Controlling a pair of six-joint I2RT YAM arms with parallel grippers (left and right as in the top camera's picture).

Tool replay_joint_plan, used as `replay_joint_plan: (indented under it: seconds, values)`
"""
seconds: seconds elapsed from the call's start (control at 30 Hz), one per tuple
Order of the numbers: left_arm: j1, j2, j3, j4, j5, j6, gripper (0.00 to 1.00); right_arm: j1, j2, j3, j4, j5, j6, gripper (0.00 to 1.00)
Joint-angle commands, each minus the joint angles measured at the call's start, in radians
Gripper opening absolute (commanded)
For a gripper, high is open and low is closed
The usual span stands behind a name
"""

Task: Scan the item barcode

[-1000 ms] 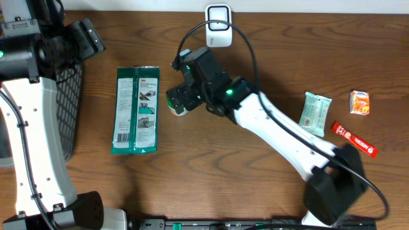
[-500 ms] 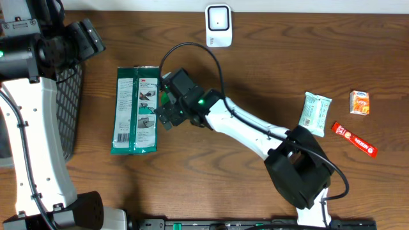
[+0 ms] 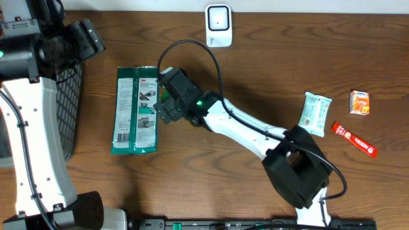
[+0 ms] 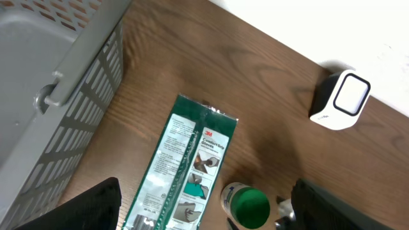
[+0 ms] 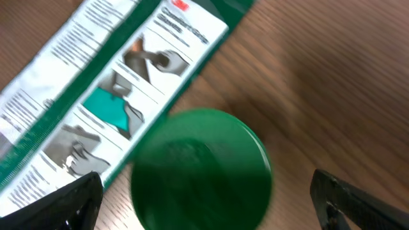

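The bottle (image 4: 245, 206) stands upright on the wooden surface (image 3: 211, 185), green cap up, so its long axis runs straight up toward the cameras. It sits just beside the green packet (image 3: 135, 110), on the side facing the right arm, about halfway along the packet's length (whether the two touch cannot be told). From overhead the bottle is hidden under the right gripper (image 5: 211, 198), which hangs directly above the cap with its fingers spread wide. A finger shows on either side of the cap and neither touches it.

The packet lies flat, its long axis running from the near edge of the surface to the far edge, with the logo end toward the far edge. Past that end and off to the arm's side is the white scanner (image 3: 218, 25). On the packet's other side is the grey mesh basket (image 3: 67, 108). The left gripper (image 4: 214, 206) is above the basket side, also wide and holding nothing. Well beyond the packet, past the right arm, lie a pale green wrapper (image 3: 317, 114), a small orange box (image 3: 360, 102) and a red bar (image 3: 354, 140).
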Motion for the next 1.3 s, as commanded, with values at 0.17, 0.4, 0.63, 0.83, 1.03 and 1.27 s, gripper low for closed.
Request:
replay_joint_plan:
  seconds: [0.17,0.4,0.63,0.83,1.03,1.27]
  values:
    - [0.003,0.003,0.005,-0.003,0.006,0.008,0.85,0.019,0.072,-0.001,0.009,0.027,-0.007,0.89]
    - [0.003,0.003,0.005,-0.003,0.006,0.008,0.85,0.01,-0.043,-0.001,-0.014,0.026,-0.006,0.73]
    - [0.003,0.003,0.005,-0.003,0.006,0.008,0.85,-0.025,-0.163,-0.001,-0.145,0.025,-0.006,0.43]
    - [0.003,0.003,0.005,-0.003,0.006,0.008,0.85,-0.046,-0.176,-0.001,-0.198,-0.001,-0.005,0.55]
    - [0.003,0.003,0.005,-0.003,0.006,0.008,0.85,-0.056,-0.163,-0.002,-0.233,0.0,-0.003,0.86]
    - [0.003,0.003,0.005,-0.003,0.006,0.008,0.85,-0.063,-0.129,-0.002,-0.097,0.076,-0.003,0.99]
